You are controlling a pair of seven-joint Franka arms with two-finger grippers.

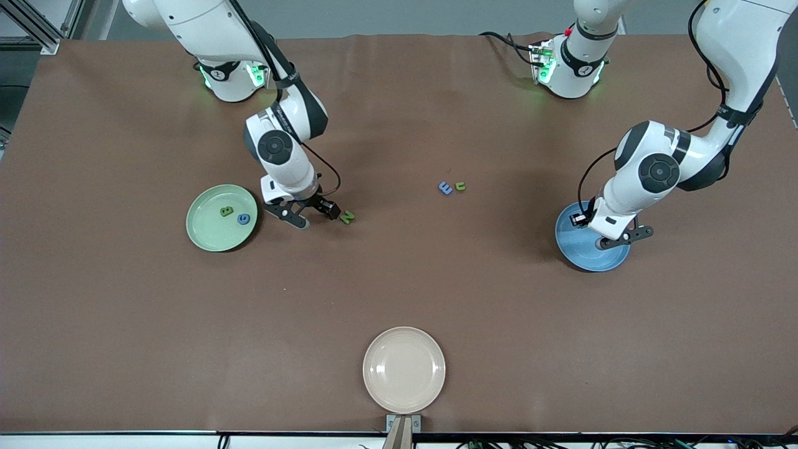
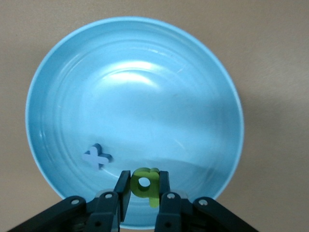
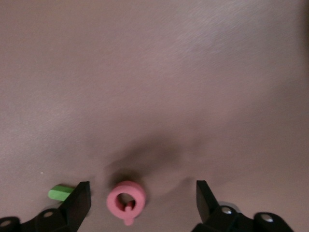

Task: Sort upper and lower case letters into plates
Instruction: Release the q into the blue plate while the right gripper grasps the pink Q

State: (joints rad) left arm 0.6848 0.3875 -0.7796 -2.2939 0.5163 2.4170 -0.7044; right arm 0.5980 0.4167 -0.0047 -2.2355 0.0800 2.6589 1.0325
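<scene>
My left gripper (image 1: 623, 239) hangs over the blue plate (image 1: 586, 255). In the left wrist view it (image 2: 144, 175) is shut on a green lower-case letter (image 2: 151, 193), low over the blue plate (image 2: 135, 82). A blue x (image 2: 97, 156) lies in that plate. My right gripper (image 1: 317, 216) is low over the table beside the pale green plate (image 1: 209, 234), open. In the right wrist view it (image 3: 143, 195) straddles a pink-red Q (image 3: 126, 200) lying on the table. A green N (image 1: 346, 216) lies just outside one finger. The green plate holds a green B (image 1: 226, 211) and a blue letter (image 1: 243, 218).
A blue letter (image 1: 445, 188) and a green letter (image 1: 460, 186) lie together mid-table, between the two arms. A cream-white plate (image 1: 404, 370) sits near the table's front edge, nearest the front camera. The brown tabletop (image 1: 124, 324) is otherwise bare.
</scene>
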